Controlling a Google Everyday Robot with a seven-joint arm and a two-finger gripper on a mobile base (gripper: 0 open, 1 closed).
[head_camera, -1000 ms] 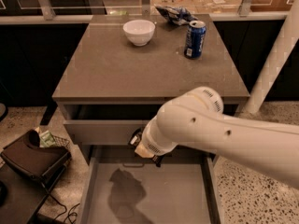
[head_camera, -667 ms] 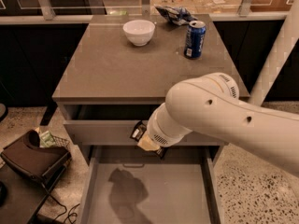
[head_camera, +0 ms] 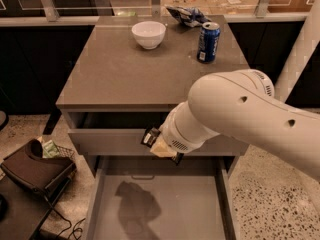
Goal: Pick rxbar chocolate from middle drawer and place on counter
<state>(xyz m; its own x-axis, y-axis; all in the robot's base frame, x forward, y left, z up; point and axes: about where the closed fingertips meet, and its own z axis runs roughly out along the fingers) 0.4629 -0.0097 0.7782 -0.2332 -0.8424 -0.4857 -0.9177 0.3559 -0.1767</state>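
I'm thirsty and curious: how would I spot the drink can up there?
On the grey-brown counter, above the drawer where the end effector hangs, look at its back right. The soda can stands there: blue and cylindrical, unlike the white bowl and crumpled snack bag.

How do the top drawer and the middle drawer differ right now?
The middle drawer is pulled far out, its plain grey floor showing; the top drawer is only slightly open. The middle drawer sits lower and reaches nearer the camera than the top drawer. Both are grey. The claw hangs in front of the top drawer, over the middle drawer.
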